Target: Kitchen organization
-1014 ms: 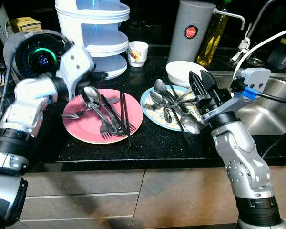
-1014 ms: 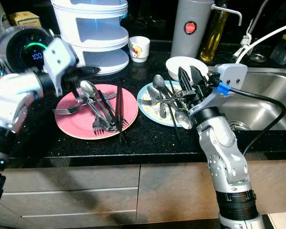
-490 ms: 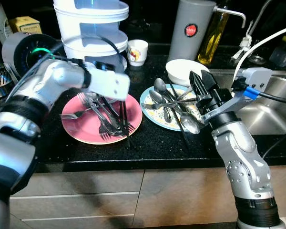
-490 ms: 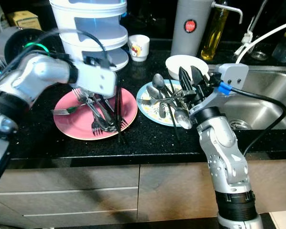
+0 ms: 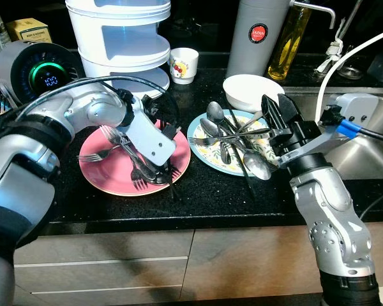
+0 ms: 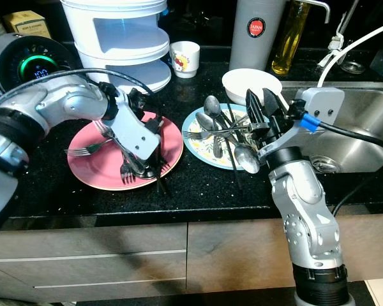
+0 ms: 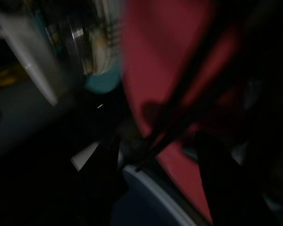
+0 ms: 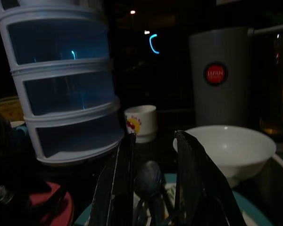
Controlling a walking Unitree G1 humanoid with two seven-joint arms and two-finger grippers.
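Left eye view: left arm bent across counter, left gripper (image 5: 168, 171) low over pink plate (image 5: 102, 173) among forks and chopsticks (image 5: 171, 153).

Right eye view: right gripper (image 6: 263, 111) raised above patterned plate (image 6: 198, 148) of spoons (image 6: 212, 107), fingers spread, empty.

Left wrist view: blurred, dark; fingers apart, chopsticks between, grip unclear.

Right wrist view: white bowl (image 8: 228, 146), cup (image 8: 140, 122) beyond.
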